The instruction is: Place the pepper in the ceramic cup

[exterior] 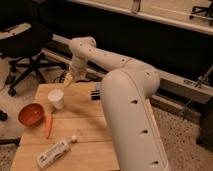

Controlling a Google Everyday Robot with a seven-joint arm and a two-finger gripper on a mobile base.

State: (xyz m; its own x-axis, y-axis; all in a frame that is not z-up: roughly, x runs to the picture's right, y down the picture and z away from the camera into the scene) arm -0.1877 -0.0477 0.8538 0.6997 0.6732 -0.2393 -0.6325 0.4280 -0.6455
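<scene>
Your gripper point(67, 79), its grip impossible to tell here, hangs just behind the ceramic cup point(56, 98), and the pepper point(48, 125) lies past that cup beside the bowl point(31, 114), so a straight reach may topple the cup

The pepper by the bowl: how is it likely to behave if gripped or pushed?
The pepper lies flat on the wooden table, slim and tapering, so a push would probably roll it in a curve. It looks straight and stiff, likely keeping its shape when lifted. The gripper hovers above the table's far edge, behind the cup.
</scene>
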